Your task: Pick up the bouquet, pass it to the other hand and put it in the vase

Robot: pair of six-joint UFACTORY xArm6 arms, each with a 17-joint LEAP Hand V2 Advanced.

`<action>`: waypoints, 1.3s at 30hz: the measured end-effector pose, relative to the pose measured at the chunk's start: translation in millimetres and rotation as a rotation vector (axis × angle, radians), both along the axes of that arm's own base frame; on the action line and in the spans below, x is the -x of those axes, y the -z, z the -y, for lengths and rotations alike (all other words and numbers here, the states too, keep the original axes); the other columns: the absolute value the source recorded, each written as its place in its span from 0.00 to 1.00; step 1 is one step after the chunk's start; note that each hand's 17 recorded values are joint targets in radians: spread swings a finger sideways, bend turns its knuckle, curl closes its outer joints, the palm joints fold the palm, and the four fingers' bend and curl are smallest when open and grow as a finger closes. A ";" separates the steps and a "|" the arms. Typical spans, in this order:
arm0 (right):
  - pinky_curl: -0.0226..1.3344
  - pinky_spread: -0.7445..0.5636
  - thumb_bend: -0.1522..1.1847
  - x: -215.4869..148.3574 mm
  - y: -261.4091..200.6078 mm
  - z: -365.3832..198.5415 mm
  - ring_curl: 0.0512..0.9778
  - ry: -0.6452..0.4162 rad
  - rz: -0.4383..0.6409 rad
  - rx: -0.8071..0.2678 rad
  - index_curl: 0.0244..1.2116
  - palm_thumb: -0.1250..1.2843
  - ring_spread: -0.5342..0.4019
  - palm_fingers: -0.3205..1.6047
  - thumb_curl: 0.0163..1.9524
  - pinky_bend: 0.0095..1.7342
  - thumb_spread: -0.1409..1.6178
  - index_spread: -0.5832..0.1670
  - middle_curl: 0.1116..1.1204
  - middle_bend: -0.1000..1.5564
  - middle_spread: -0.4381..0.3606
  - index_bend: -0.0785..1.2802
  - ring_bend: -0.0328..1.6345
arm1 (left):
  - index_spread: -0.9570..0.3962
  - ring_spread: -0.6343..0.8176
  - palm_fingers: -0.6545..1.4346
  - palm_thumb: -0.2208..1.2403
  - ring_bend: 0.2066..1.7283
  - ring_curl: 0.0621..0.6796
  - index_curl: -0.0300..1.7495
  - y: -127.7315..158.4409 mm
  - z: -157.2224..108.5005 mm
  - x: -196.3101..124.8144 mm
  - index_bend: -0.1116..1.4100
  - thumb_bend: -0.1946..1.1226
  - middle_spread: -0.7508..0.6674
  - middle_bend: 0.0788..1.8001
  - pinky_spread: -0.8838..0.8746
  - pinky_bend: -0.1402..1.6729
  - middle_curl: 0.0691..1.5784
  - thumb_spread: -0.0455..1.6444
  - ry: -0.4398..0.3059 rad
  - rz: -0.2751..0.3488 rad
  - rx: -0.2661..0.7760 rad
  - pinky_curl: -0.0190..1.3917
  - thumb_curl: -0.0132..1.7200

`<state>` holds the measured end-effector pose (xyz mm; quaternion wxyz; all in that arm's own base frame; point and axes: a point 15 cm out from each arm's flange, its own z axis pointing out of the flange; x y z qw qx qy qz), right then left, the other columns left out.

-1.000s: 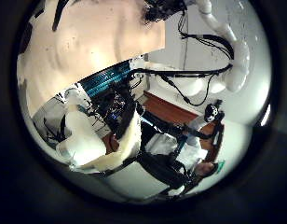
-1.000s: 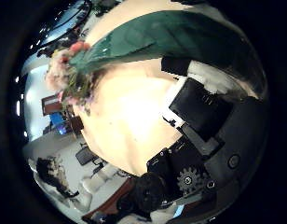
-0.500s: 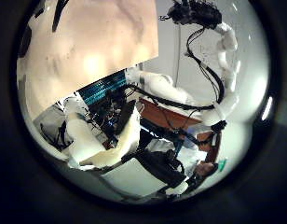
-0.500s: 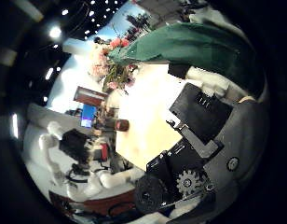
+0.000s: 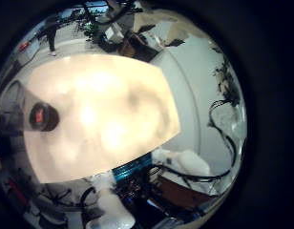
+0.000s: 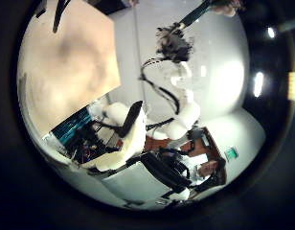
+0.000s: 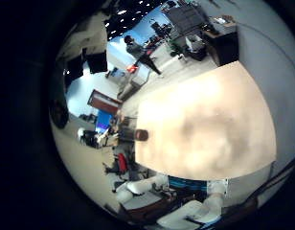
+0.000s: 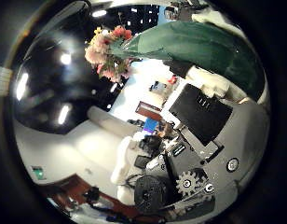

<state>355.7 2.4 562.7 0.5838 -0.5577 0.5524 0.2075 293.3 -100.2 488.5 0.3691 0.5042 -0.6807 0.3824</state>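
Bouquet in green wrap gripped by right hand, left hand's grip unclear, vase on table

No text, label, number or sign can be read in any view.

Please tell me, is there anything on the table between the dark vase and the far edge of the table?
No. In the left little finger side palm view the vase stands near one edge of the table, and the rest of the tabletop across to the opposite edge is bare.
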 end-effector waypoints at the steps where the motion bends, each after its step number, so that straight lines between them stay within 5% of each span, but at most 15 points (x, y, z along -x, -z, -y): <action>1: 0.49 0.44 0.13 2.5 8.2 -4.6 0.67 -0.022 -0.009 -0.028 0.68 0.92 0.37 0.76 0.50 0.80 0.55 0.50 0.61 0.90 0.40 0.95 0.90 | 0.75 0.77 0.43 0.32 0.22 0.22 0.21 -9.0 -0.7 -3.2 0.18 0.13 0.73 0.08 0.78 0.19 0.20 0.67 -0.015 0.006 0.052 0.21 0.19; 10: 0.54 0.43 0.12 27.0 59.4 -81.2 0.68 -0.275 -0.015 -0.123 0.67 0.92 0.37 0.76 0.53 0.78 0.55 0.50 0.60 0.91 0.41 0.96 0.91 | 0.79 0.78 0.40 0.30 0.24 0.22 0.19 -38.8 11.2 -19.6 0.17 0.13 0.76 0.08 0.78 0.20 0.20 0.64 -0.009 -0.054 0.339 0.22 0.19; 15: 0.56 0.43 0.11 38.2 74.4 -109.1 0.68 -0.363 -0.022 -0.140 0.66 0.92 0.37 0.76 0.54 0.77 0.55 0.51 0.59 0.91 0.41 0.96 0.91 | 0.80 0.78 0.39 0.30 0.25 0.22 0.19 -36.4 24.4 -22.1 0.17 0.13 0.78 0.08 0.79 0.21 0.20 0.63 0.028 -0.101 0.381 0.23 0.19; 29: 0.62 0.43 0.11 68.1 99.3 -176.8 0.68 -0.602 -0.102 -0.055 0.65 0.92 0.37 0.76 0.57 0.74 0.55 0.51 0.58 0.91 0.42 0.97 0.90 | 0.82 0.78 0.40 0.34 0.24 0.20 0.19 -49.0 49.5 -22.7 0.17 0.13 0.75 0.11 0.79 0.21 0.21 0.60 0.123 -0.096 0.479 0.24 0.20; 32: 0.63 0.42 0.11 61.2 115.3 -178.7 0.69 -0.593 -0.123 -0.014 0.65 0.92 0.37 0.76 0.57 0.74 0.55 0.51 0.58 0.92 0.42 0.97 0.90 | 0.82 0.75 0.45 0.35 0.25 0.20 0.18 -53.3 51.5 -21.3 0.17 0.13 0.71 0.16 0.78 0.21 0.22 0.60 0.147 -0.082 0.504 0.23 0.20; 34: 0.64 0.42 0.11 57.6 125.5 -178.6 0.69 -0.587 -0.136 0.013 0.65 0.92 0.37 0.76 0.57 0.73 0.55 0.51 0.57 0.92 0.42 0.97 0.90 | 0.79 0.65 0.56 0.36 0.28 0.22 0.18 -54.8 51.4 -21.6 0.18 0.13 0.63 0.26 0.71 0.20 0.26 0.59 0.146 -0.080 0.516 0.23 0.20; 35: 0.64 0.42 0.11 58.0 128.9 -178.9 0.69 -0.589 -0.143 0.020 0.65 0.92 0.37 0.76 0.57 0.73 0.55 0.51 0.57 0.92 0.42 0.97 0.90 | 0.75 0.53 0.70 0.38 0.35 0.23 0.17 -56.8 51.0 -22.4 0.16 0.13 0.57 0.30 0.62 0.28 0.27 0.59 0.142 -0.078 0.527 0.25 0.21; 39: 0.66 0.42 0.11 51.0 138.5 -175.8 0.69 -0.568 -0.156 0.047 0.65 0.92 0.37 0.76 0.58 0.72 0.55 0.51 0.57 0.92 0.42 0.98 0.90 | 0.62 0.29 0.91 0.51 0.55 0.45 0.19 -62.6 51.0 -25.2 0.22 0.18 0.43 0.40 0.45 0.48 0.36 0.60 0.136 -0.079 0.567 0.36 0.22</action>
